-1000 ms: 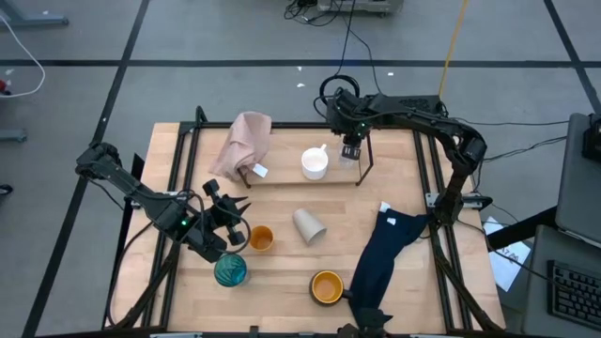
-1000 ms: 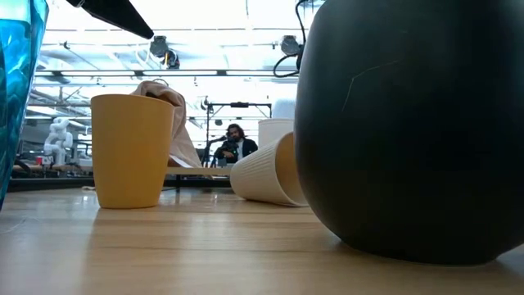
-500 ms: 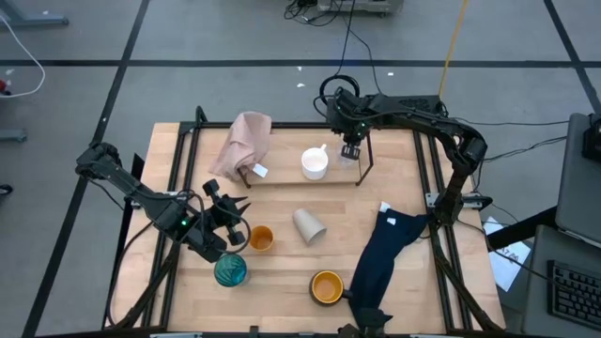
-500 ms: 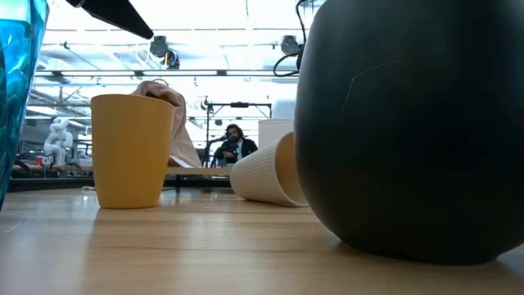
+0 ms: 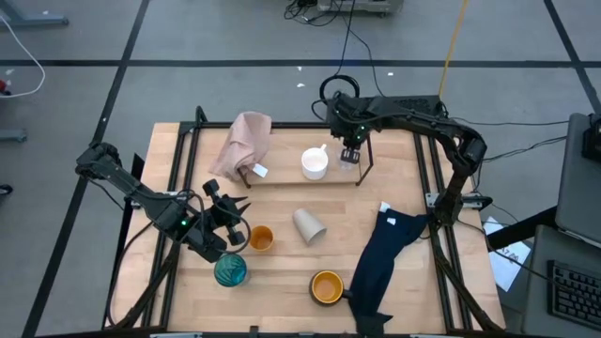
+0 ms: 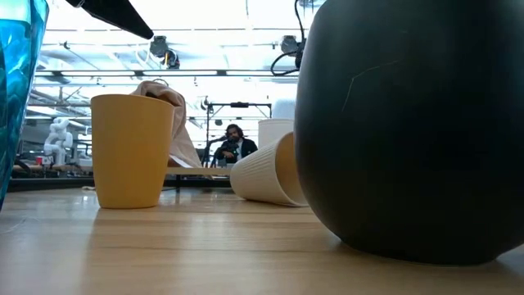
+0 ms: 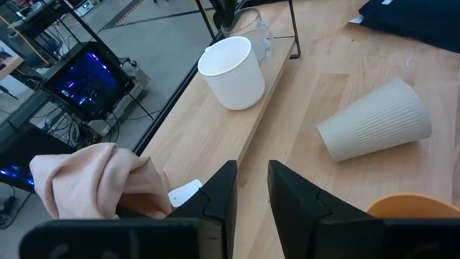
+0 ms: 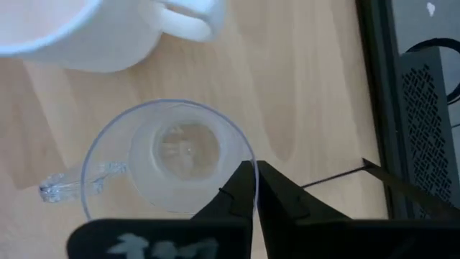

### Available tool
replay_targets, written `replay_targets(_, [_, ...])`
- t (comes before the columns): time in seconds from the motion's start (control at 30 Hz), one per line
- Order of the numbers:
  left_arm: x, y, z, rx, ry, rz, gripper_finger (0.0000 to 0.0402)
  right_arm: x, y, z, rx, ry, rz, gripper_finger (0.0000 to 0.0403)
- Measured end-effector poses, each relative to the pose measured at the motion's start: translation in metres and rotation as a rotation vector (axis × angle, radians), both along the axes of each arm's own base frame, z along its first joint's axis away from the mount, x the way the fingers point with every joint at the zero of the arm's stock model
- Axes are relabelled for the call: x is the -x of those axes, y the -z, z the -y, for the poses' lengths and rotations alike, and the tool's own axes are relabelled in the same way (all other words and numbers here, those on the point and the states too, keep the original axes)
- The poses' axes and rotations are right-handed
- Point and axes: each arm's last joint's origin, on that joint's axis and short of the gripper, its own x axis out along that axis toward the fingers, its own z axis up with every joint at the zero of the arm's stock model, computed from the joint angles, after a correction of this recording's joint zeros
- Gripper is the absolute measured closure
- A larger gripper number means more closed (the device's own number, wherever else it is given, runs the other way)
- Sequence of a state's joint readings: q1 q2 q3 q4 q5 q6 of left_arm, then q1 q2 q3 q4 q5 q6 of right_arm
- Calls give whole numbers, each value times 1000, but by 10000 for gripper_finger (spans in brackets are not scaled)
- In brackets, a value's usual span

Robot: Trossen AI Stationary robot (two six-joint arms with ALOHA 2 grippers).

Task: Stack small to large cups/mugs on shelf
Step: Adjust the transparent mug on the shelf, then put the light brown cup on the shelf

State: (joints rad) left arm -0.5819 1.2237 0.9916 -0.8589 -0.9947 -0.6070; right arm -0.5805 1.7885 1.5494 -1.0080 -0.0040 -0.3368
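The white mug and the tiny clear cup stand upright side by side on the wooden board inside the black-rod shelf. My right gripper, shut, points down at the clear cup. The beige cup lies on its side at mid-table. The small orange cup, the teal glass and the wider orange-yellow mug stand nearer the front. My left gripper hovers beside the small orange cup, slightly open, with nothing between its fingers. My right gripper's shut fingertips come from above and sit right at the clear cup's rim, on the side away from its handle. The fingers hide that spot, and I cannot tell whether they touch the rim. The cup stands on the board.
A pink cloth hangs over the shelf's left end. A navy cloth lies along the table's right side. In the low view a big dark round shape fills the right half, and a person sits far behind the table.
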Motion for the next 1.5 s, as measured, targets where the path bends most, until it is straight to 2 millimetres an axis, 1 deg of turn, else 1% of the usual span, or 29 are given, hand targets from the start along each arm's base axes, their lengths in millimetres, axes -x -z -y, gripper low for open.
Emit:
replay_targets(0.2, [0,0,0,0,0,0,321,-4,0,-11,-13,-21,-15,402])
replay_targets(0.37, [0,0,0,0,0,0,321,-6,0,-15,-19,-23,-22,403])
replay_targets(0.7, [0,0,0,0,0,-1,321,-6,1,-16,-27,-16,-29,402])
replay_targets(0.8, [0,0,0,1,0,-1,321,-6,1,-16,-27,-16,-30,397])
replay_targets(0.97, [0,0,0,1,0,-1,321,-4,4,-17,-41,-19,-53,373])
replay_targets(1.3, [0,0,0,1,1,-1,321,-5,3,-17,-39,-19,-50,307])
replay_targets(1.5, [0,0,0,1,1,-1,321,-5,3,-17,-37,-21,-47,280])
